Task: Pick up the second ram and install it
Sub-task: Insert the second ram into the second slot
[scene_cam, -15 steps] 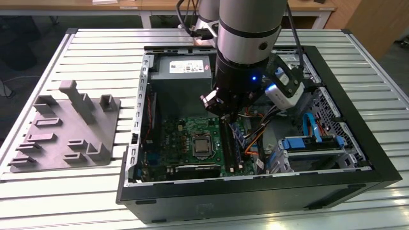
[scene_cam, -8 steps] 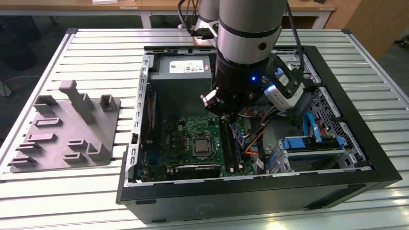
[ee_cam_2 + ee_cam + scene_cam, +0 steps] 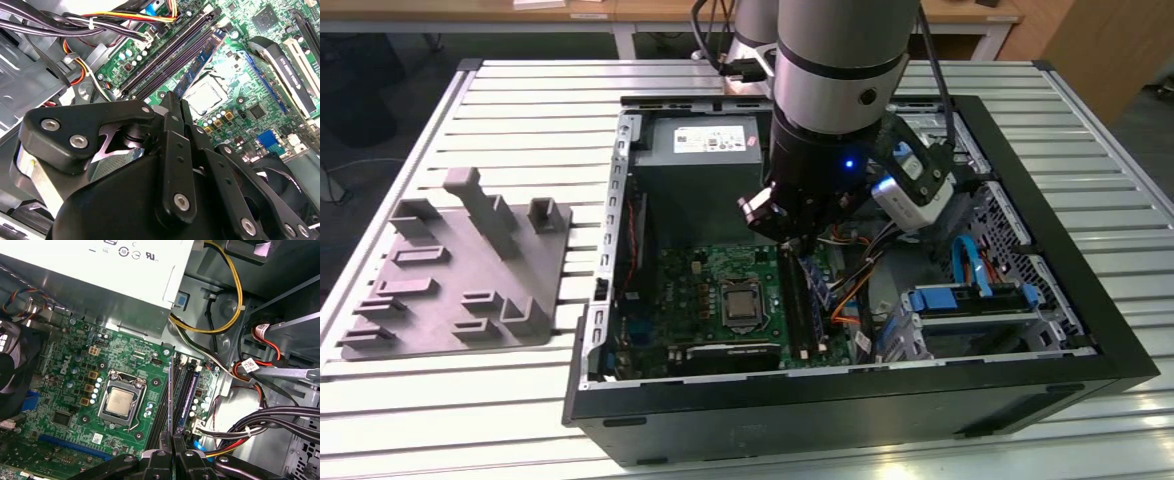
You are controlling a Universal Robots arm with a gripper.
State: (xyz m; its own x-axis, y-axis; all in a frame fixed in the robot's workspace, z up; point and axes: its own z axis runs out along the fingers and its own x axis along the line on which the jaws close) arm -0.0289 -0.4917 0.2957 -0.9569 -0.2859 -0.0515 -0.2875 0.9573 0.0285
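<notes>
One open case lay on the slatted table and held nearly everything. The motherboard covered its floor. A power supply sat at the far end, and a drive cage with blue cables sat at the exterior view's right. On the board the CPU rested in its socket, with the long dark slots just beside it.

The gripper hung inside the case, above the slots. Its fingers were drawn almost together, clamped on the ram, which stood on edge and looked like a thin line in the first wrist view. It lay over the slots, parallel to them. In the second wrist view the ram showed its blue face, running out from the fingertips alongside the slots. Whether its lower edge sat in a slot could not be told.

Bundled black cables and coloured wires crowded the side of the slots away from the CPU. A black fan stood on the CPU's other side. In the exterior view the arm hid the middle of the case. Outside the case, at the exterior view's left, a grey fixture lay on the table, well apart.
</notes>
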